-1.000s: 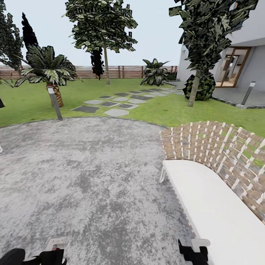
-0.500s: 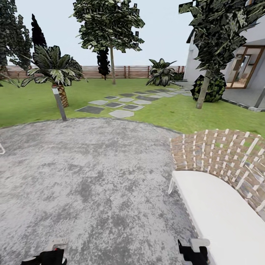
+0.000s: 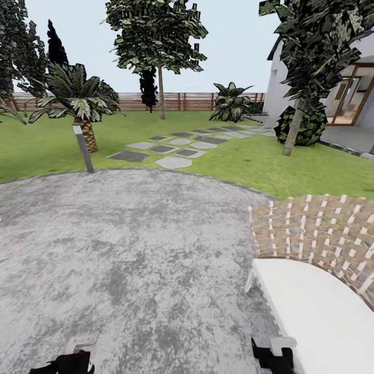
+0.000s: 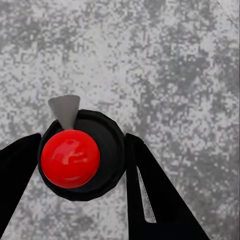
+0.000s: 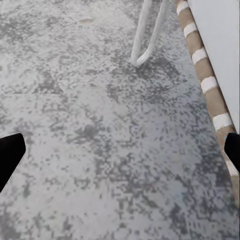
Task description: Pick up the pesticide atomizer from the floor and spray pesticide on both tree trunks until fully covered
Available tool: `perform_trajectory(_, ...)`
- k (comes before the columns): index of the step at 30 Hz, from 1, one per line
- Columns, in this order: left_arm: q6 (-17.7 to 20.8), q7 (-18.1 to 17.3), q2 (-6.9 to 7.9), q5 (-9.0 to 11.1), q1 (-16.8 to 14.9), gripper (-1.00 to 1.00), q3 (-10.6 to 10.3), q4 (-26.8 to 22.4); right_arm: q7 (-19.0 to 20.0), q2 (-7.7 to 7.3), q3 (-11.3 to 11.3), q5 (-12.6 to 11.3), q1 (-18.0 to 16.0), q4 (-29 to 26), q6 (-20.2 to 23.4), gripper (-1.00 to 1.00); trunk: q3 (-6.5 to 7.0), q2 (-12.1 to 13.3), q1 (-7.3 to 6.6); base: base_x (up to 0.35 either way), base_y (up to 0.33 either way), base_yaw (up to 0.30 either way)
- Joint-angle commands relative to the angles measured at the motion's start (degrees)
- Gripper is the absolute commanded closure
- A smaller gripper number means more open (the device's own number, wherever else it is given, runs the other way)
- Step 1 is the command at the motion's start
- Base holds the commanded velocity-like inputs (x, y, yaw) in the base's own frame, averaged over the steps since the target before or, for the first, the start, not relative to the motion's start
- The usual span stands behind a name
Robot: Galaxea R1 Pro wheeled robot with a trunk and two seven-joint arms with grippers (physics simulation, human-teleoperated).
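The left gripper (image 4: 80, 165) is clasping the upright bottle (image 4: 82, 155), red top facing the camera, over the concrete floor (image 3: 130, 249). The right gripper (image 5: 120, 150) is hanging wide and empty. Both trees (image 3: 161, 91) are standing ahead across the lawn (image 3: 234, 161), one trunk (image 3: 292, 135) nearer, ahead to the right.

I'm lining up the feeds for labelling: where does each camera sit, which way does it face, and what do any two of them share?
Head view: on the robot's head, facing forward and down across the floor to the lawn; both end effectors at its bottom edge.
Left wrist view: on the left arm, looking down along the left end effector, which is shut on the atomizer.
Right wrist view: on the right arm, looking down past the open right end effector beside a bench.
All three share the grey floor.
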Motion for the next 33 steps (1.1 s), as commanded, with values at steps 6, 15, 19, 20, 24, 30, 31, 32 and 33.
perform_trajectory(6,0.36,-0.41,-0.04,-0.44,0.0,1.0,0.53,-0.12,-0.18,-0.01,0.06,0.07,-0.03,0.04,-0.18,-1.0,-0.05,-0.02,0.03,0.338,0.103,0.0)
perform_trajectory(15,0.36,-0.41,-0.04,-0.44,-0.03,1.0,0.5,-0.12,-0.35,0.06,0.07,0.07,-0.02,0.04,-0.18,-1.0,-0.05,-0.02,0.03,0.334,0.121,0.003)
perform_trajectory(19,0.36,-0.41,-0.04,-0.44,-0.03,1.0,0.5,-0.12,-0.36,0.07,0.05,0.07,-0.03,0.04,-0.18,-1.0,-0.05,-0.02,0.03,0.334,0.103,0.118)
perform_trajectory(20,0.36,-0.41,-0.04,-0.44,-0.02,1.0,0.5,-0.12,-0.36,0.07,0.06,0.07,-0.03,0.04,-0.17,-1.0,-0.05,-0.02,0.03,0.334,0.102,0.21)
perform_trajectory(24,0.36,-0.4,-0.04,-0.44,0.0,1.0,0.5,-0.12,-0.36,0.07,0.09,0.07,-0.03,0.04,-0.18,-1.0,-0.05,-0.02,0.03,0.334,0.1,0.202)
perform_trajectory(30,0.36,-0.41,-0.04,-0.44,0.0,1.0,0.5,-0.12,-0.2,0.07,0.04,0.0,-0.01,0.04,-0.17,-1.0,-0.05,-0.02,0.03,0.334,0.099,0.031)
perform_trajectory(31,0.36,-0.41,-0.04,-0.44,0.0,1.0,0.5,-0.12,-0.19,0.07,0.05,0.0,-0.01,0.04,-0.18,-1.0,-0.05,-0.02,0.03,0.334,0.099,0.004)
perform_trajectory(32,0.36,-0.41,-0.04,-0.44,0.0,1.0,0.5,-0.12,-0.19,0.07,0.05,-0.01,-0.02,0.04,-0.18,-1.0,-0.05,-0.02,0.03,0.334,0.099,0.003)
perform_trajectory(33,0.36,-0.41,-0.04,-0.44,0.0,1.0,0.5,-0.12,-0.19,0.07,0.06,-0.01,-0.03,0.04,-0.18,-1.0,-0.05,-0.02,0.03,0.334,0.099,0.001)
